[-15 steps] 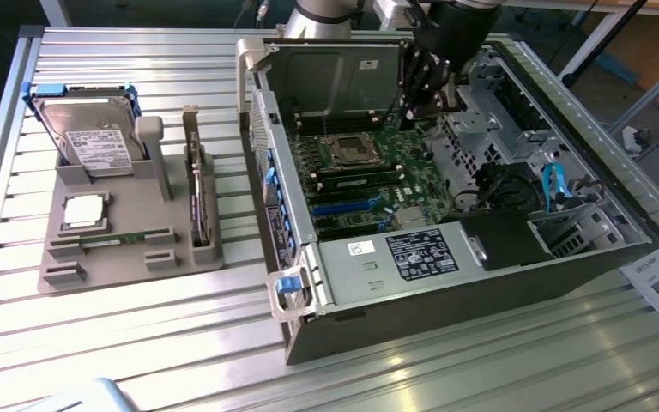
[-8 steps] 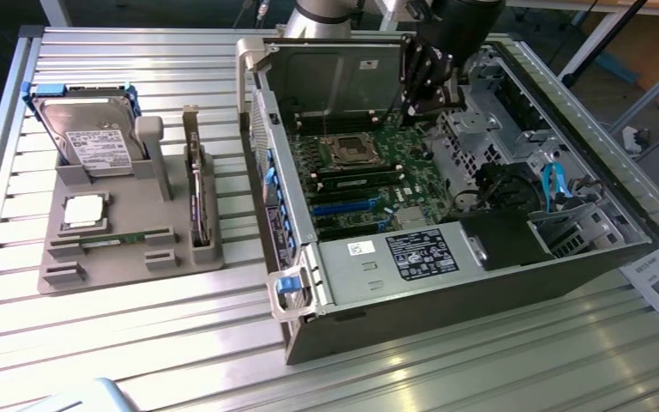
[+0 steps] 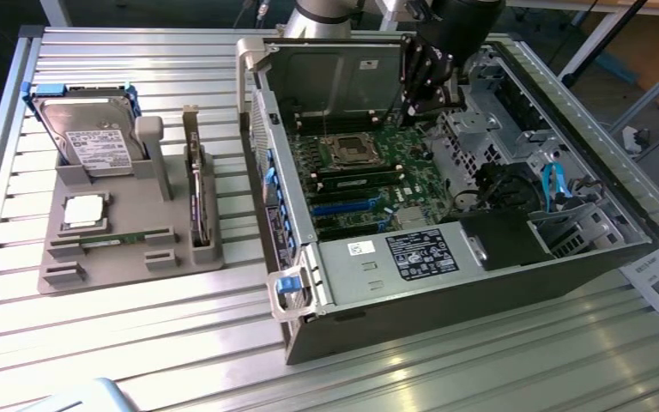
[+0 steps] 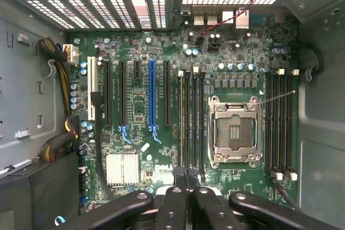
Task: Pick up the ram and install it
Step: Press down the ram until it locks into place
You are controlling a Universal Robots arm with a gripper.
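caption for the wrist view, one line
Shut gripper poised above the motherboard, beside the empty processor socket.

No wording can be read. The hard drive (image 3: 92, 142), the power supply (image 3: 421, 255) and a small white sticker (image 3: 360, 249) beside it carry printed labels, but the print is too small.

Table (image 3: 135, 360) showing ribbed bare metal – case (image 3: 467, 292) looking matt dark, board (image 4: 161, 133) glossy green, holder (image 3: 123, 257) matt grey plastic.
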